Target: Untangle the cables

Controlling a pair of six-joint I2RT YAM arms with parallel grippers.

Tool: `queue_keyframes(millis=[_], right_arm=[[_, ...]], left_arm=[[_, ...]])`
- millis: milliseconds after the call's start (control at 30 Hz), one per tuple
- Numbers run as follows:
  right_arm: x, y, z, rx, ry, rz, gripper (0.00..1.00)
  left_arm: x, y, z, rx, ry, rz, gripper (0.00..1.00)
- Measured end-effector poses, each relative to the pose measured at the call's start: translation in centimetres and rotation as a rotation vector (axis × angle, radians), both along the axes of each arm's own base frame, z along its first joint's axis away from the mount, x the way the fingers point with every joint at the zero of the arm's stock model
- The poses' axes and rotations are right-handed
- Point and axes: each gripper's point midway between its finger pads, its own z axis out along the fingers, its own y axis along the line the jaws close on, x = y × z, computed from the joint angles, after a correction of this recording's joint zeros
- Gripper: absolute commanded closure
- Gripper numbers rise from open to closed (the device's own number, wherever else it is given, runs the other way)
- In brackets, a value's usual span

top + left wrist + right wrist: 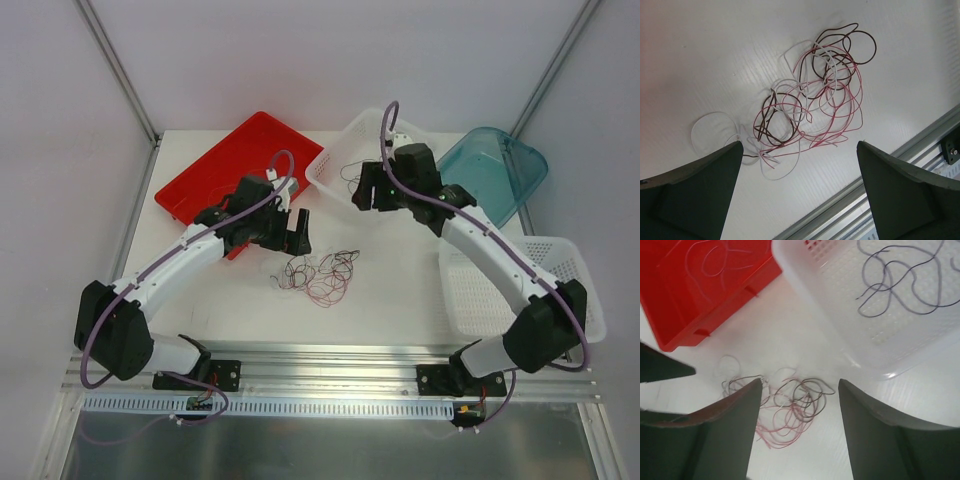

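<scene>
The tangled cables (318, 272) lie toward the near edge of the table (400, 295), the left gripper (297, 232) wide open over them, probably to pick one, while the right gripper (368, 195), open and empty, hangs over the white basket (330, 160) that keeps one dark cable (900, 280) apart.

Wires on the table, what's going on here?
The left gripper hangs open over a tangle of thin wires on the table. The right gripper, open and empty, is near the white basket, where one dark wire lies. A pale wire sits in the red tray. Neither gripper holds anything.
</scene>
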Motion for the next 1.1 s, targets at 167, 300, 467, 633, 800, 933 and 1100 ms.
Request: queue_keyframes(millis=[167,300,467,633,800,933,1100], right_arm=[[-4.0,2.8,-2.1,0.034,0.079,0.050,0.43],[-5.0,4.8,-5.1,0.033,0.170,0.055,0.48],[-5.7,6.9,-8.9,0.010,0.264,0.041,0.53],[-5.4,7.1,-12.9,-0.038,0.340,-0.025,0.57],[-5.4,7.1,-16.2,-0.078,0.404,-0.060,0.65],[-5.8,7.4,-17.7,-0.090,0.437,-0.068,0.78],[-5.9,7.8,-17.6,-0.086,0.434,-0.059,0.99]], left_arm=[[0.0,0.1,-1.0,0.012,0.034,0.016,0.01],[0.1,0.4,-1.3,0.026,0.038,0.040,0.01],[0.6,1.0,-1.6,0.054,0.024,0.071,0.01],[0.8,1.3,-1.6,0.069,0.015,0.086,0.01],[0.8,1.3,-1.6,0.069,0.015,0.086,0.01],[0.8,1.3,-1.6,0.069,0.015,0.086,0.01],[0.8,1.3,-1.6,0.069,0.015,0.086,0.01]])
